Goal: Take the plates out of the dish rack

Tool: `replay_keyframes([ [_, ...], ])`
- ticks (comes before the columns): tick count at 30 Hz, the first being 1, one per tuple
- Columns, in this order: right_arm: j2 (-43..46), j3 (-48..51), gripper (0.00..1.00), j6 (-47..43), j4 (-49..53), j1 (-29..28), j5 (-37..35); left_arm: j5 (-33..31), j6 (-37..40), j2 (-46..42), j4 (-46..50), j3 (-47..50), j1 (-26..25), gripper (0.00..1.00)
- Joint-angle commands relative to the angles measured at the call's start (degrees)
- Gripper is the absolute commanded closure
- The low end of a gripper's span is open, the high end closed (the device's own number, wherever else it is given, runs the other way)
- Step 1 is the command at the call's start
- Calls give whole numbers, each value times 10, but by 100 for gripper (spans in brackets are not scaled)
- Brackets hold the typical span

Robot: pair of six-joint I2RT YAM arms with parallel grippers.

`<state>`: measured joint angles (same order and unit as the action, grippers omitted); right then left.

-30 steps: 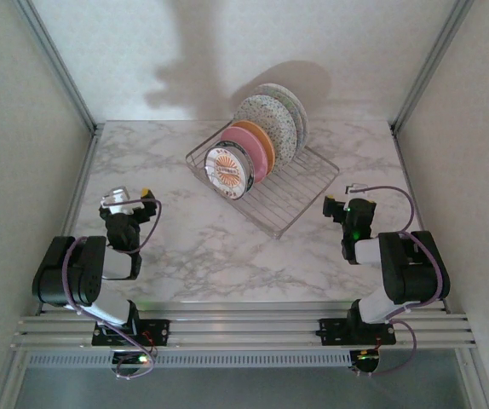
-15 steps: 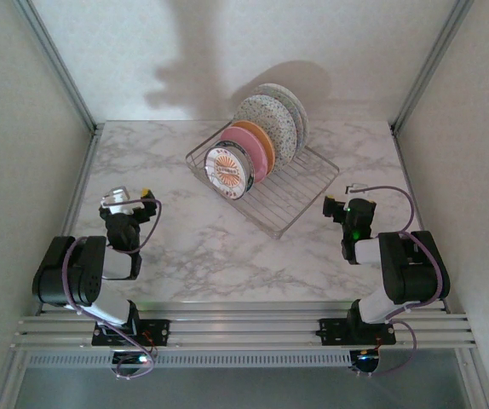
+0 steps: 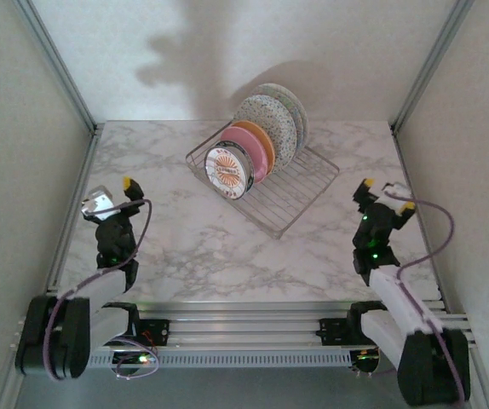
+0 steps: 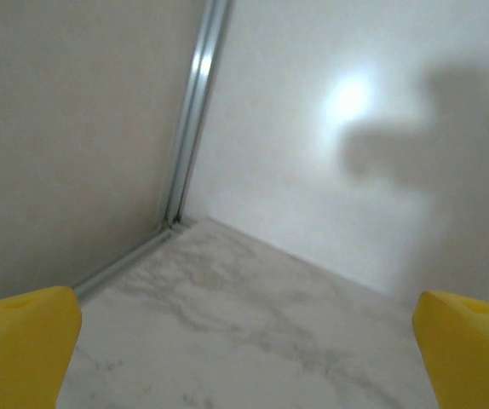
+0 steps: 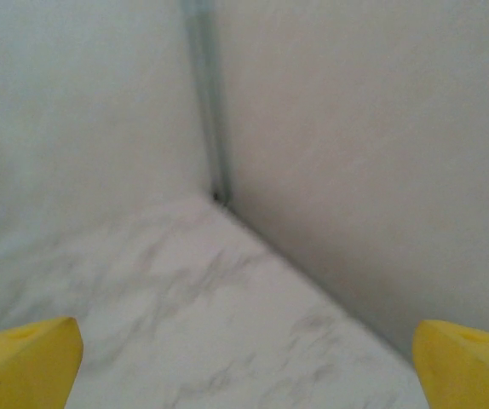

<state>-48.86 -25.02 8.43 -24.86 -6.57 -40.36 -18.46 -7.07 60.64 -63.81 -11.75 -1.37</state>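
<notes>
Top external: plates (image 3: 249, 153) far from jaws

The rectangular silver wire dish rack (image 3: 291, 200) sits upper centre on the white marble table (image 3: 227, 247). The round ceramic plates (image 3: 253, 153) stand on edge in its upper-left half. The left gripper (image 3: 112, 194) lies lower left of it, the right gripper (image 3: 388, 194) lower right.

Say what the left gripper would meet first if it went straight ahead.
The left gripper would probably meet the back wall near the back-left corner post; depth is unclear. The dish rack lies off that line.
</notes>
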Motion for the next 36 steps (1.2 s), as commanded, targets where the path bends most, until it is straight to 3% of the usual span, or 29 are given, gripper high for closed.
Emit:
replay_keyframes([
  [1,27,-163,1,66,219,19,-75,-59,-28,-56,93,-72,-23,1],
  [2,9,-231,1,144,323,28,-63,-83,-54,-65,125,-104,-27,1],
  [3,-13,-298,1,219,434,32,-38,-115,-129,-73,200,-152,-27,1],
  [5,-54,-372,1,388,578,40,-9,-122,-333,-79,508,-281,-17,0],
  [6,-65,-372,1,361,543,67,66,-102,-365,-74,559,-316,-11,0],
  [7,-78,-366,1,317,480,95,206,-42,-372,-65,544,-326,3,0],
  [8,-97,-377,1,292,443,103,279,29,-388,-54,537,-337,17,0],
  [10,-160,-440,1,253,482,61,262,101,-414,-25,571,-380,19,0],
  [13,-263,-533,1,131,507,0,248,139,-397,13,634,-443,-25,1],
  [15,-304,-539,3,74,462,-8,311,137,-374,15,653,-457,-65,0],
  [19,-352,-494,17,-36,304,-8,436,164,-343,-1,674,-454,-119,0],
  [23,-399,-450,19,-144,184,1,542,184,-301,-35,695,-440,-166,0],
  [28,-462,-454,28,-160,149,35,672,221,-281,-86,690,-402,-202,1],
  [36,-537,-479,35,-192,159,49,760,243,-277,-123,691,-384,-217,4],
])
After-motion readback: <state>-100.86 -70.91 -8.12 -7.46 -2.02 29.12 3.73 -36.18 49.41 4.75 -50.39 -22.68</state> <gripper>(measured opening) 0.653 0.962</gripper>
